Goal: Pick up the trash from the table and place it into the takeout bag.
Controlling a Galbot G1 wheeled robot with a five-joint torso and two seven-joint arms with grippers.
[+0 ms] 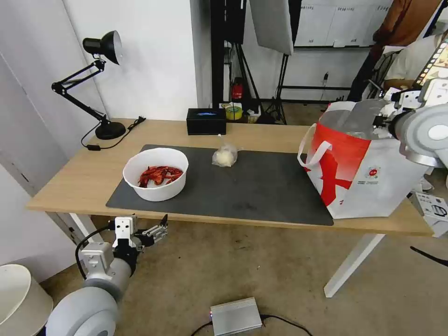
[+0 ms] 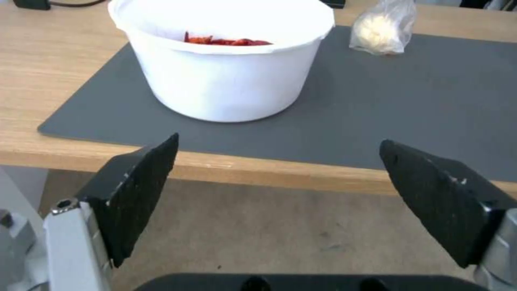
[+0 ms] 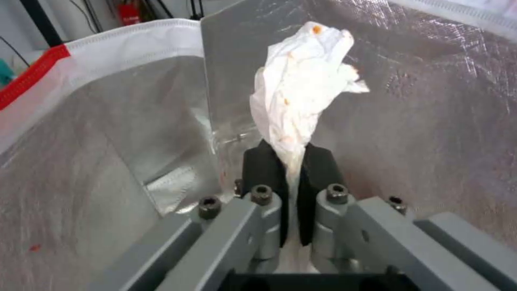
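A white bowl of red crayfish shells (image 1: 156, 173) (image 2: 226, 56) sits on the left of the dark mat (image 1: 261, 186) on the light-wood table (image 1: 84, 175). A small knotted clear bag (image 1: 225, 155) (image 2: 382, 26) lies farther back on the mat. The white and red takeout bag (image 1: 359, 172) stands at the table's right end. My right gripper (image 3: 291, 155) is shut on a crumpled, stained white tissue (image 3: 301, 89) inside the bag's silver foil lining (image 3: 108, 133). My left gripper (image 1: 156, 229) (image 2: 277, 161) is open, below the table's front edge in front of the bowl.
A black tissue box (image 1: 206, 121) stands at the table's back edge and a black desk lamp (image 1: 100, 84) at the back left corner. On the floor lie a silver box (image 1: 235, 316) and a cable. Tripod legs stand behind the table.
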